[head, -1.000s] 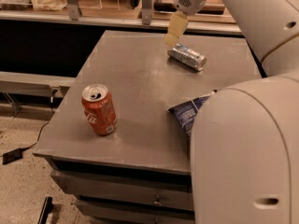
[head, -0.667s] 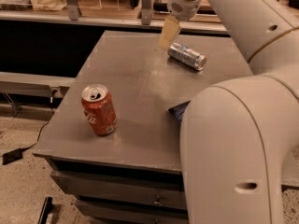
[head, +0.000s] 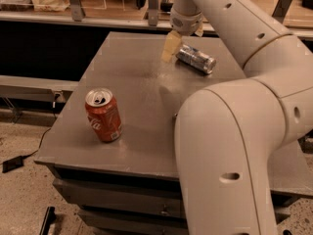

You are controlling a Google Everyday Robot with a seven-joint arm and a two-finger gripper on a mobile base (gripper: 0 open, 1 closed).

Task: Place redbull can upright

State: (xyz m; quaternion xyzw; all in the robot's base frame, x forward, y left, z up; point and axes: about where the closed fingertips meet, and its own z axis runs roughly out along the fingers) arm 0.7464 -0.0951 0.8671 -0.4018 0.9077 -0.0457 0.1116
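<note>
Part of the grey tabletop (head: 132, 87), its right and near side, is hidden behind the robot's bulky white arm (head: 230, 146), which fills the lower right of the view and is cut off at the bottom edge. The arm is bent sharply: it rises from the foreground, folds back at an elbow on the right, and is stretched to the upper middle, where the wrist points down over the far part of the tabletop. The gripper (head: 181, 42) is held there, just above the left end of the redbull can (head: 196, 58). One pale yellow finger (head: 169, 47) is seen in full, slanting down to the left; the other is mostly covered by the wrist. The jaws are spread apart and nothing is gripped. The redbull can is lying on its side at the far side of the tabletop. A red Coca-Cola can (head: 103, 115) is standing upright near the front left corner, well apart from it.
</note>
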